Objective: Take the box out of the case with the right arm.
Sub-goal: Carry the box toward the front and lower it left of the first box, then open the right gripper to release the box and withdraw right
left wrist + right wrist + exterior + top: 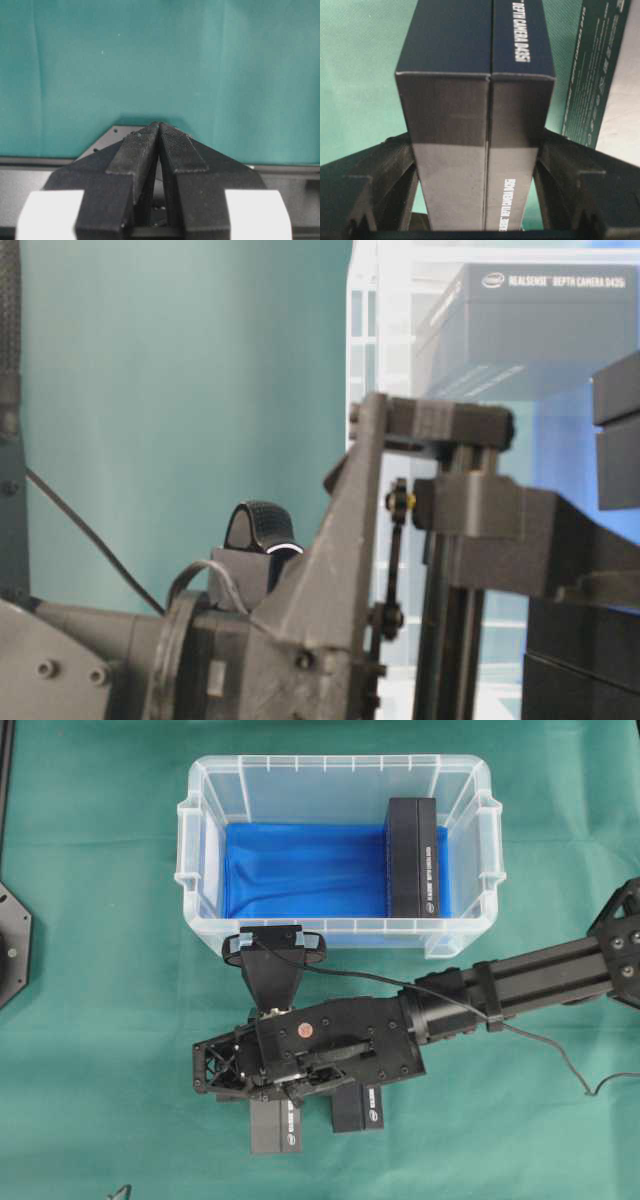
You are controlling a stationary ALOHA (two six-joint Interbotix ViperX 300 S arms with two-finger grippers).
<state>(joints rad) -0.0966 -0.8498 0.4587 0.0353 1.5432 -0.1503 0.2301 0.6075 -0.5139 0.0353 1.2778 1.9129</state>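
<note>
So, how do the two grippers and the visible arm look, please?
The right arm is all black and boxy, with a black cable; a red dot marks its lattice-framed right gripper. The left gripper has black ribbed fingers and white parts below.

The right arm (540, 975) is stretched in from the right edge of the overhead view, lying low and nearly level, forearm and wrist in line. Its wrist camera mount is turned toward the top of that view. The right gripper (480, 165) is seen in the right wrist view with its two fingers (385, 180) spread wide and pressed against the opposite sides of a black box (475, 120), which is clamped between them. The left gripper (159, 131) is shown in the left wrist view with its ribbed fingertips (137, 145) brought together, touching at the tips.
</note>
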